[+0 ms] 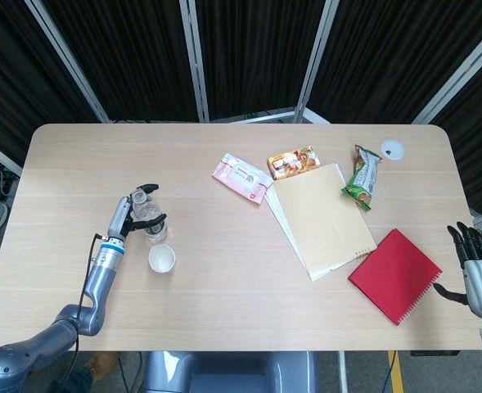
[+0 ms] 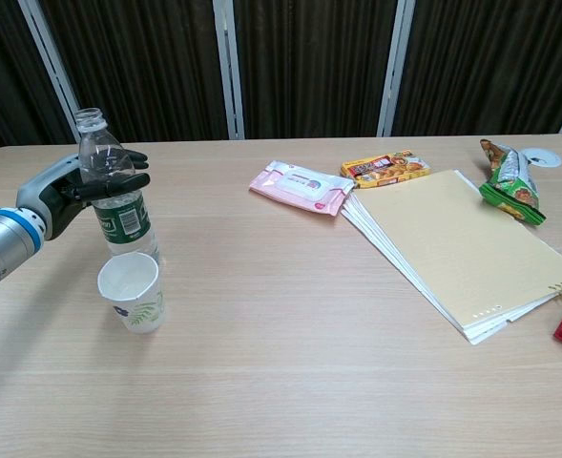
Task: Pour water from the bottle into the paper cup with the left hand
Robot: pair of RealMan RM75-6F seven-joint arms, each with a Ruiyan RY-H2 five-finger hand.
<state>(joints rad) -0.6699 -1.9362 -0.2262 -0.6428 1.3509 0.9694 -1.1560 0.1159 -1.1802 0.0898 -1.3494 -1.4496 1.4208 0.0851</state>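
While the left hand (image 2: 71,191) gripped the uncapped, green-labelled bottle (image 2: 114,197) just behind the paper cup (image 2: 132,290), its writing was unreadable.

The head view looks steeply down from above the near edge, taking in the whole table (image 1: 224,311) with the dark curtains beyond its far edge. The chest view sits low and close, looking down at a slant across the tabletop (image 2: 290,382) toward those same curtains. Both views share the left hand (image 1: 134,214) (image 2: 71,191), the bottle (image 1: 149,219) (image 2: 116,196), the paper cup (image 1: 162,259) (image 2: 133,291), the pink wipes pack (image 1: 242,177) (image 2: 301,186) and the tan pad (image 1: 321,217) (image 2: 452,243). Only the head view shows the right hand (image 1: 478,258).
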